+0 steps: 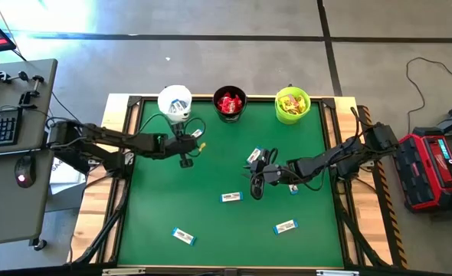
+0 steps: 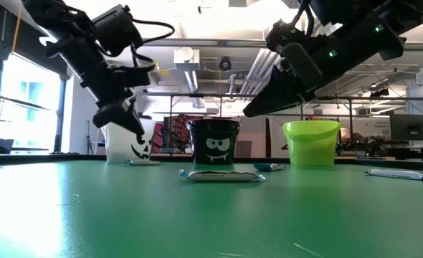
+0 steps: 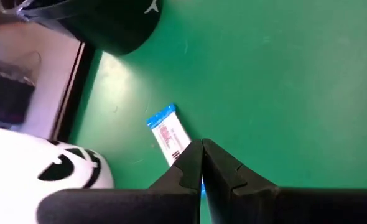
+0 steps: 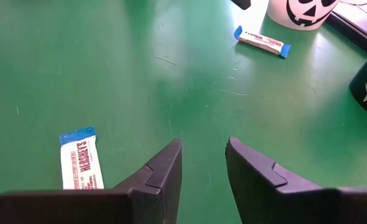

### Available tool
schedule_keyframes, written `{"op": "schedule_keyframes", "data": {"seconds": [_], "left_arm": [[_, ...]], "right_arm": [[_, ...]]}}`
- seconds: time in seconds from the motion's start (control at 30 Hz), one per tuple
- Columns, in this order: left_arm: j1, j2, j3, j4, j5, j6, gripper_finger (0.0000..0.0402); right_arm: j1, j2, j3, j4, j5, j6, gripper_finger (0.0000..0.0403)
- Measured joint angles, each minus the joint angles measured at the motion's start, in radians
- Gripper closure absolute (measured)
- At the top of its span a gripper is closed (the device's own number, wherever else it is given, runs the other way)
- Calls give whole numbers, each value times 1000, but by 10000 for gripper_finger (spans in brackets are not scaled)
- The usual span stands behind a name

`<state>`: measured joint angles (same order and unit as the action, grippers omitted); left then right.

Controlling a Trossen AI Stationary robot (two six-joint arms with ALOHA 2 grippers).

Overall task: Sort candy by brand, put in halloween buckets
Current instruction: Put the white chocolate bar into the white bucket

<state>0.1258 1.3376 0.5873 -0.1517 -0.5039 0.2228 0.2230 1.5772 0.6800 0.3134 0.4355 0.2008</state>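
The left gripper is hovering just in front of the white bucket, near the table's far left corner. Its fingers are pressed together, and in the left wrist view they are meeting over one end of a white-and-blue bar lying flat on the green; whether they are actually pinching the wrapper I cannot tell. That bar's long axis is running slantwise, its free end pointing towards the gap between the white bucket and the black bucket.

The three buckets are standing in a row along the far edge: white, then black holding red packets, then the green bucket holding yellow ones.

In front of them the middle of the table is lying mostly open. A bar is lying at centre, long axis across the table. Another bar is sitting near the front edge on the left, slightly slanted. A third is lying front right, tilted the other way.

The right gripper is hanging above the table right of centre, fingers partly apart and holding nothing. A bar is lying just beyond it, slanted.

The front left and right corners are staying clear for movement.
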Motion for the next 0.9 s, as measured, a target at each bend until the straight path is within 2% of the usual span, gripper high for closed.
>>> {"op": "schedule_keyframes", "data": {"seconds": [0.17, 0.4, 0.63, 0.73, 0.9], "left_arm": [[13, 1, 0, -4, -15, 126, 392], [9, 4, 0, -19, -56, 245, 334], [12, 74, 0, -47, 16, 380, 284], [12, 140, 0, -43, -24, 437, 278], [12, 238, 0, -28, -146, 485, 277]], "right_arm": [[0, 0, 0, 0, 0, 0, 288], [0, 0, 0, 0, 0, 0, 288], [0, 0, 0, -1, 0, 0, 288], [0, 0, -2, -2, 0, 0, 288], [0, 0, -2, -2, 0, 0, 288]]}}
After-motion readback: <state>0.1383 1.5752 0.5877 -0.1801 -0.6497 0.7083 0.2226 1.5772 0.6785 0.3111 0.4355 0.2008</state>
